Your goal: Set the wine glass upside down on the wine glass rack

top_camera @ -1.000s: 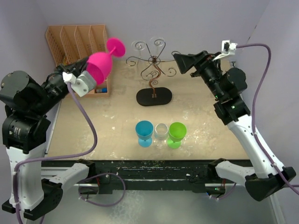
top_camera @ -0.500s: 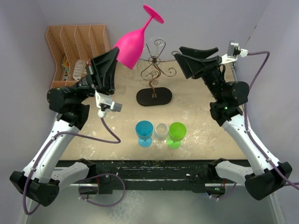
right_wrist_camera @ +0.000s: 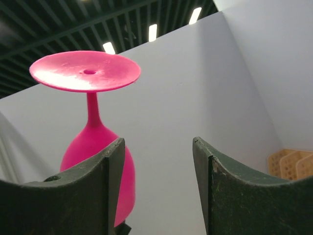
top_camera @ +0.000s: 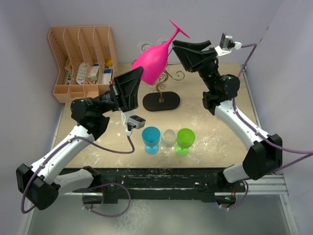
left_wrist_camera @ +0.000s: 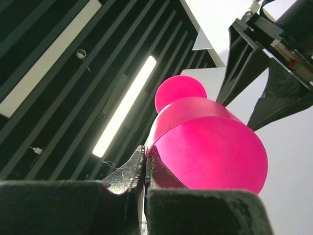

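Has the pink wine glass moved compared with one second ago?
Yes. The pink wine glass went right, from beside the peach organizer to over the wine glass rack, held by the left claw.

Left arm: we see it raised, black two-finger left gripper [top_camera: 138,78] clamped on a pink plastic wine glass [top_camera: 154,61].
Right arm: raised, black right gripper [top_camera: 180,53] spread wide.

The left gripper [top_camera: 139,78] holds the pink wine glass [top_camera: 155,61] by its bowl, tilted foot-up above the wine glass rack [top_camera: 161,101]. The right gripper [top_camera: 179,53] hangs just beside the stem, jaws spread. A blue goblet [top_camera: 151,137], clear goblet [top_camera: 168,138] and green goblet [top_camera: 186,138] stand in a row.
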